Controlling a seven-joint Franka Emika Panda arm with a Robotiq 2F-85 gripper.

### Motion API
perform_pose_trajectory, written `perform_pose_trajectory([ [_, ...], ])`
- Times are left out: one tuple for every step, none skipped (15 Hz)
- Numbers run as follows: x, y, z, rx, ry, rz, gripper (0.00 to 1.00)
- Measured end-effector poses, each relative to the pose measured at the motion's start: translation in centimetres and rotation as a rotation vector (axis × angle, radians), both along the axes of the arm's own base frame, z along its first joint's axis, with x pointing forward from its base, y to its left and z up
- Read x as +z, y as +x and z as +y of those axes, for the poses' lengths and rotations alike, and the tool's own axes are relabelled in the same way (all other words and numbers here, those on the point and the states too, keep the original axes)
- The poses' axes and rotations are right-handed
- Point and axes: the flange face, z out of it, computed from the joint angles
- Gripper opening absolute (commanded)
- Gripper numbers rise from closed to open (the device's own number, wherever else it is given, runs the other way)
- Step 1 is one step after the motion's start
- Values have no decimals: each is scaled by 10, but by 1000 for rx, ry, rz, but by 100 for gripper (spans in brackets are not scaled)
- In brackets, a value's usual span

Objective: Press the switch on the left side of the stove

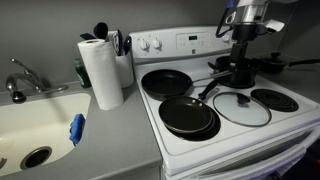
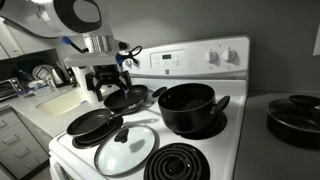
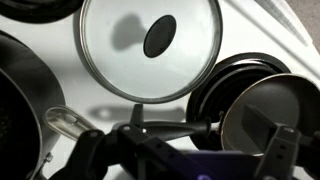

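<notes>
Hovering over the stove (image 1: 200,148), fingers (image 2: 101,84) spread above its pans (image 2: 130,98)

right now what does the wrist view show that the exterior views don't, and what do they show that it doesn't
Only the wrist view: a straight-down close-up of the glass lid and its dark knob, with the gripper blurred along the bottom edge. Only the exterior views: the back panel with its knobs, the paper towel roll and the sink. Both: the lid, frying pans beside it and the white stove top.
</notes>
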Motion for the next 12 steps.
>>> perform_pose_trajectory([
  [0,9,5,24,-7,-4,100],
  [0,18,11,50,-15,-11,100],
  [2,25,19,77,-19,-19,100],
  [3,32,26,105,-21,-27,100],
  [5,38,32,133,-24,-36,100],
  [7,43,39,159,-26,-45,100],
  [9,48,44,182,-27,-54,100],
  [12,52,50,206,-29,-64,100],
  [14,56,54,231,-31,-75,100],
  [17,61,58,256,-31,-90,100],
  [19,65,63,284,-29,-109,100],
  [21,69,67,311,-26,-130,100],
])
